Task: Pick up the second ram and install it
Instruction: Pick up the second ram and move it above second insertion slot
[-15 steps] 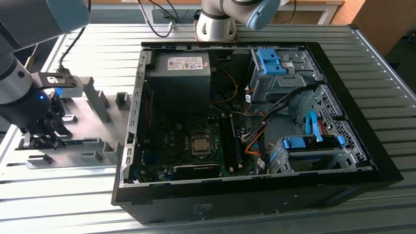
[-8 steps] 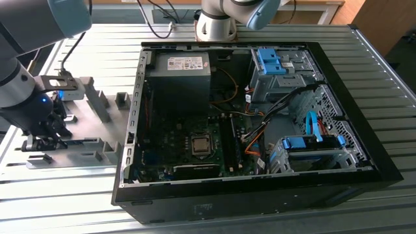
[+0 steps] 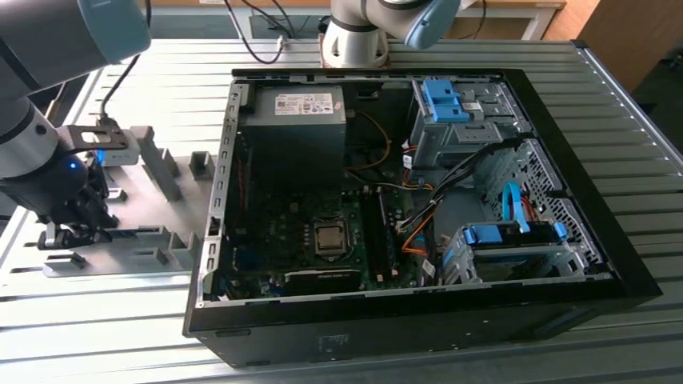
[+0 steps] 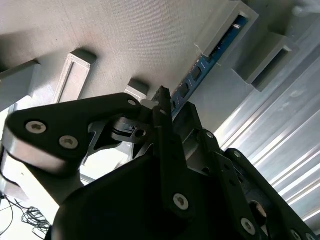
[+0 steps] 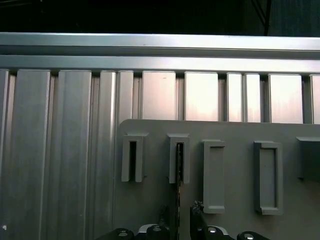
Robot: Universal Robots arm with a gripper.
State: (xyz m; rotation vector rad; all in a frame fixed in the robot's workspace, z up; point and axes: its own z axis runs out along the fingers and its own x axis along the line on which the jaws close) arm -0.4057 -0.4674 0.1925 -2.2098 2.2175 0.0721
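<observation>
My claw (image 5: 178, 214) stands apart, one finger on either side of the second ram (image 4: 202, 65). The ram sits on edge in the grey fixture plate (image 3: 128, 210), at nine o'clock from the open computer case (image 3: 427, 336) (exterior view). Nothing is lifted or installed yet. All rests on a ribbed aluminium table (image 3: 181, 72); little of the room shows.

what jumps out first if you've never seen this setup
The open black computer case dominates the ribbed metal table, its motherboard exposed. At the exterior view's left, the gripper hangs low over a grey fixture plate, right at the second ram standing on edge in its blocks.
</observation>
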